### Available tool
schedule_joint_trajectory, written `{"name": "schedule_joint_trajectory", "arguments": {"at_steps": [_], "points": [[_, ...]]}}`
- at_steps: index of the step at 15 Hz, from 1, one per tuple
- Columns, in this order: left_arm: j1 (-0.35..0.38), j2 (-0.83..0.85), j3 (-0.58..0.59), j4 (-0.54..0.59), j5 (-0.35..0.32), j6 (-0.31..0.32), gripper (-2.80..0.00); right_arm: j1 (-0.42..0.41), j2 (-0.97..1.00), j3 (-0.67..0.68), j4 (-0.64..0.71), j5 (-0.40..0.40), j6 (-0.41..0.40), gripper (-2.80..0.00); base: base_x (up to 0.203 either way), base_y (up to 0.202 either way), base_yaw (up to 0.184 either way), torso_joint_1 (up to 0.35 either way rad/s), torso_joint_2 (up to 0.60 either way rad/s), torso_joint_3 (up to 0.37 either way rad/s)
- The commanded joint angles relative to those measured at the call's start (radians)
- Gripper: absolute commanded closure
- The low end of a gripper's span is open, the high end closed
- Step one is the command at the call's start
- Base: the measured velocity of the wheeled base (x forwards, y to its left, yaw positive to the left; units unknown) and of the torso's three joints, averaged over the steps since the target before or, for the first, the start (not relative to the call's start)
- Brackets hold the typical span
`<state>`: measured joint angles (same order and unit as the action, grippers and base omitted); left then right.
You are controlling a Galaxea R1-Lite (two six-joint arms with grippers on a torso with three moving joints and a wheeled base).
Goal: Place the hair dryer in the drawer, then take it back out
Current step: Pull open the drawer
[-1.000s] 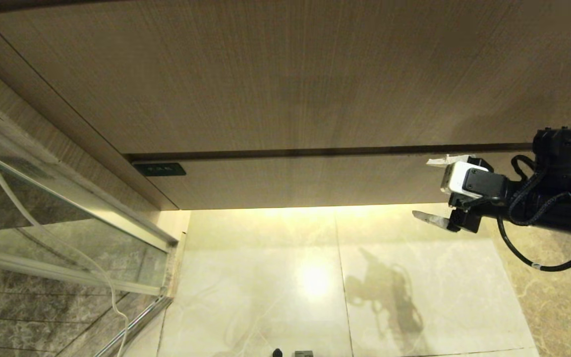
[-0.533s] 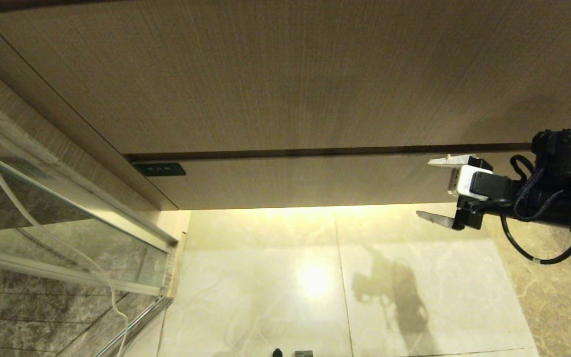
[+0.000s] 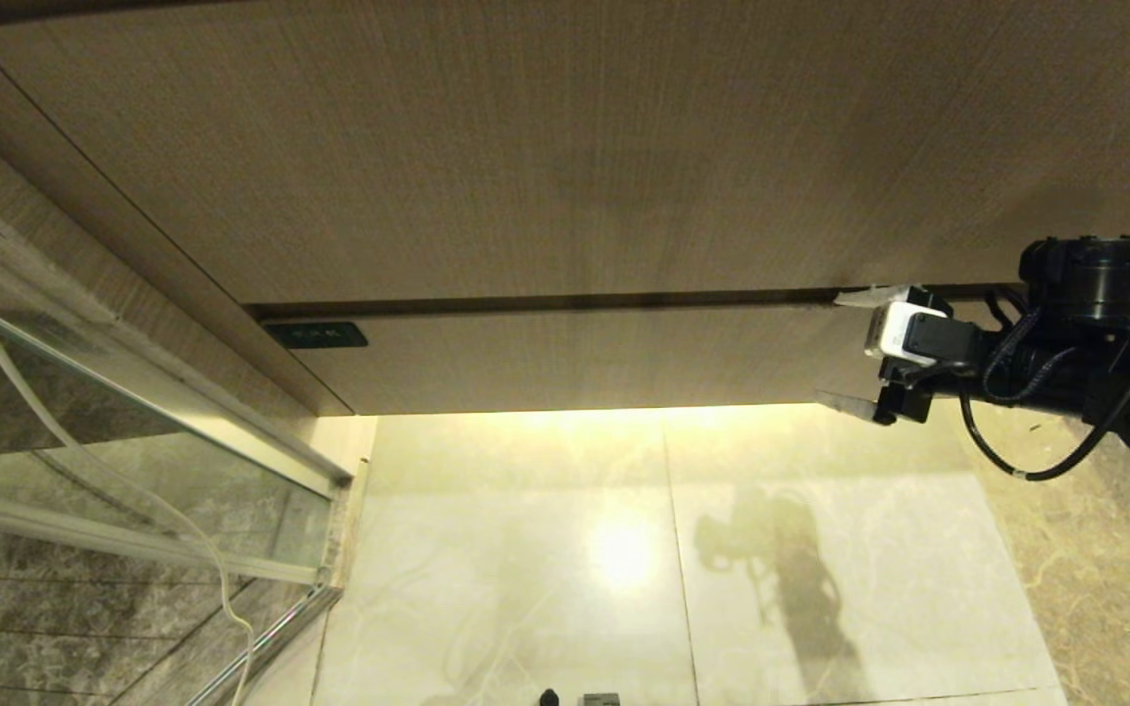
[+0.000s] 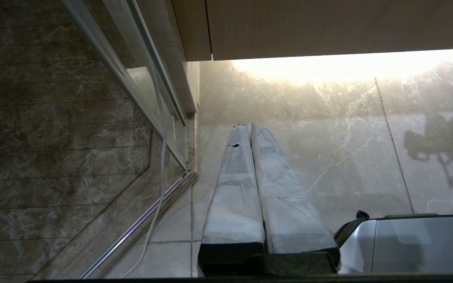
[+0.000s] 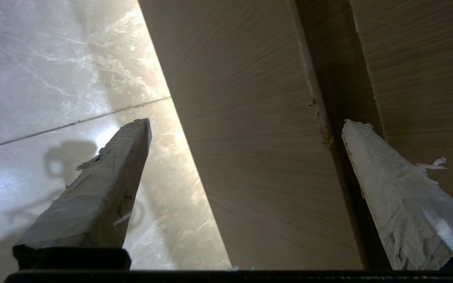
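Note:
The drawer [image 3: 575,358] is the low handleless wood-grain front under the taller panel, and it is closed. My right gripper [image 3: 832,348] is open at the drawer front's right end. One finger lies level with the dark gap above the front [image 5: 258,157], the other hangs below its lower edge over the floor. Nothing is between the jaws of the right gripper [image 5: 246,122] except the drawer front; whether they touch it I cannot tell. The hair dryer is out of view. My left gripper [image 4: 248,126] is shut and parked over the floor.
A taller wood-grain panel [image 3: 565,147] fills the space above the drawer. At the left stand a glass door with a metal rail [image 3: 133,392] and a hanging white cord [image 3: 222,579]. Glossy marble floor [image 3: 526,569] lies below. A small dark label [image 3: 316,335] sits at the drawer's left end.
My right gripper has come down a little and moved in toward the cabinet, so its fingers now straddle the drawer front. It stays open. The left arm has not moved.

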<state>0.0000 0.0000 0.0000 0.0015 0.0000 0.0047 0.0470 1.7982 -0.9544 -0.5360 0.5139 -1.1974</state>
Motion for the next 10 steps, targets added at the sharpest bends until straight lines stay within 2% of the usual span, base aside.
{"name": "schedule_joint_trajectory", "arguments": {"at_steps": [1,10], "points": [[0.000,0.000,0.001,0.000,0.000,0.000,0.00,-0.001,0.028,-0.022,-0.004,0.003,-0.005,-2.80,0.000,0.000,0.000,0.000,0.00,0.000],[0.000,0.000,0.002,0.000,0.000,0.000,0.00,-0.018,0.098,-0.090,-0.035,0.008,-0.005,-2.80,0.000,0.000,0.000,0.000,0.00,0.000]]}}
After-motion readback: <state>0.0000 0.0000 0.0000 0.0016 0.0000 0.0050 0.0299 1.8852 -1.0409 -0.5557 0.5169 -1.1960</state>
